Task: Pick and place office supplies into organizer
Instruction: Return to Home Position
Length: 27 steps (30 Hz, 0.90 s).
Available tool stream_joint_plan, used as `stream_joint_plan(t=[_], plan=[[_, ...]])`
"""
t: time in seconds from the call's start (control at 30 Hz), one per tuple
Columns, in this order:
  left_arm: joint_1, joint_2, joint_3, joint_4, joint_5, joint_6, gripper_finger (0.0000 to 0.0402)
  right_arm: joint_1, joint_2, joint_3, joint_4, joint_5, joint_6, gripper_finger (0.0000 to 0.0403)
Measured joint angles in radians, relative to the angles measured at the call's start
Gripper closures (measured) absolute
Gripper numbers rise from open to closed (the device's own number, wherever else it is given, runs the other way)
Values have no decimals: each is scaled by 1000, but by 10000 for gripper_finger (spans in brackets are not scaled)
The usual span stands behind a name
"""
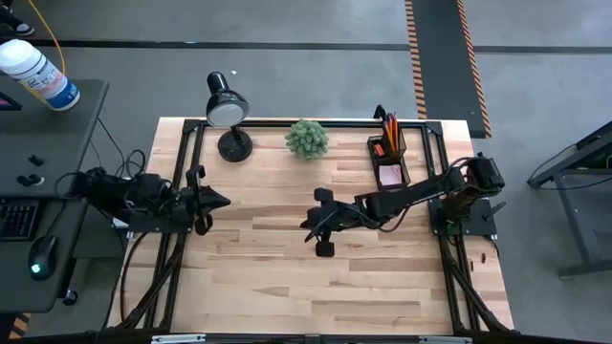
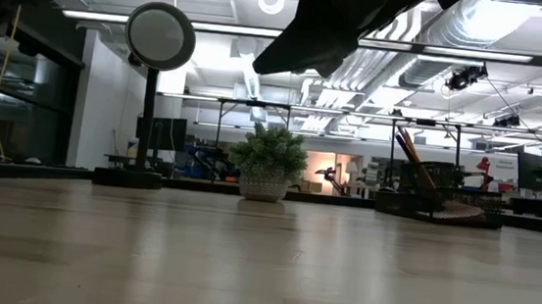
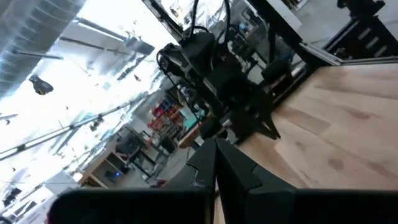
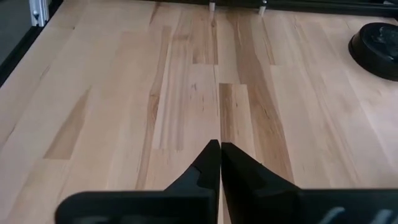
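Pencils (image 1: 391, 127) stand in the mesh organizer (image 1: 386, 153) at the bench's (image 1: 268, 277) far right corner. Light, stiff and thin, so I'd pinch mid-shaft. Right gripper (image 1: 307, 227) hangs mid-bench and left gripper (image 1: 224, 201) near its edge, both with fingers (image 4: 202, 167) pressed together and empty.

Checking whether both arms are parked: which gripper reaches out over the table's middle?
The right gripper, shut, stretched to the table centre; the left gripper, also shut, sits at the left edge.

Bright ceiling lights (image 2: 515, 57) glare in low view; table (image 1: 287, 277) evenly lit.
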Motion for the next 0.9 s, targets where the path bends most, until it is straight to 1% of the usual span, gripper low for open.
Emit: stream_joint_plan(t=[0.1,0.2,0.27,0.37,0.43,0.53,0.63,0.83,0.9], plan=[[27,9,-20,25,15,-3,401,1,0,0,8,2,1,398],[80,0,-58,20,46,-22,401,1,0,0,17,13,-4,401],[130,-1,-86,73,108,-44,401,-1,0,0,18,39,-7,401],[209,1,-130,109,236,-83,402,-10,0,0,19,62,-11,397],[256,0,-128,104,273,-115,401,-16,0,0,23,62,-9,396],[307,0,-127,67,279,-159,401,-16,0,0,23,65,-11,398],[335,0,-127,71,276,-216,401,-15,0,0,23,67,-25,402],[341,0,-127,59,264,-297,401,-16,0,0,22,77,-25,397],[341,0,-127,34,244,-313,401,-15,0,0,22,77,-25,396]])
